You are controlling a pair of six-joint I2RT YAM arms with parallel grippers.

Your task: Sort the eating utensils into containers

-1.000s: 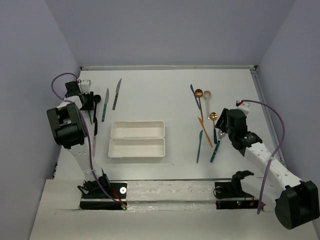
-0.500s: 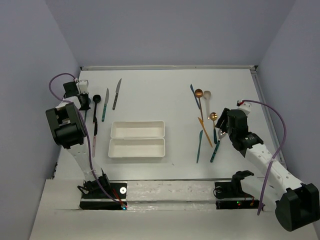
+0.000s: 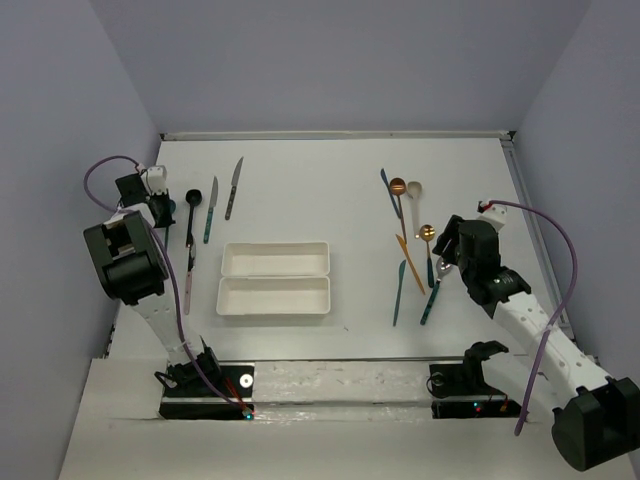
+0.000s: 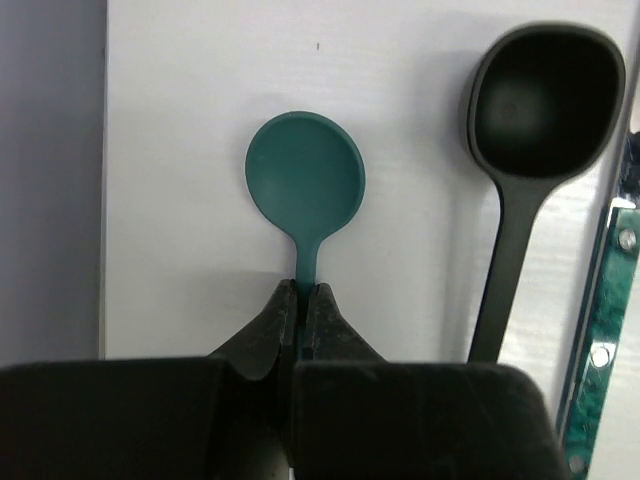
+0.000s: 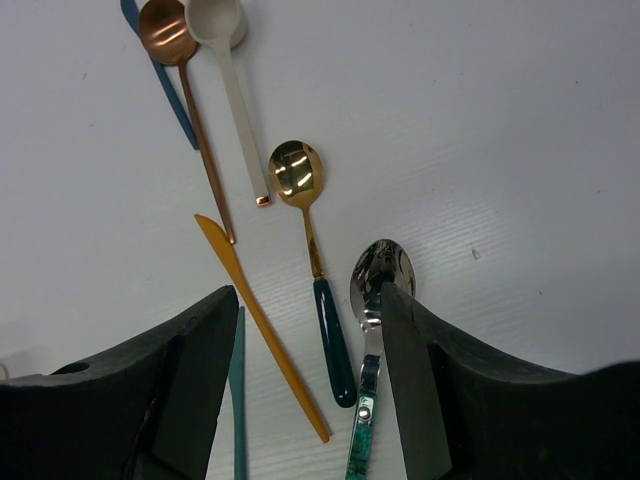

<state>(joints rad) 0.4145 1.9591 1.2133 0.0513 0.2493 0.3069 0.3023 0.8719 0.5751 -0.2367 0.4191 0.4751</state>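
One teal spoon (image 4: 305, 180) pinched in left jaws, black spoon (image 4: 540, 100) beside; right jaws spread over silver spoon (image 5: 381, 272)

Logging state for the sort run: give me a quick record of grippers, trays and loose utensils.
left gripper: shut on teal spoon handle
right gripper: open, holding nothing, over gold spoon and silver spoon
trays: far tray and near tray, side by side, both empty
loose left: black spoon, teal-handled knife, dark-handled knife
loose right: copper spoon, cream spoon, orange knife, others
sorted: none
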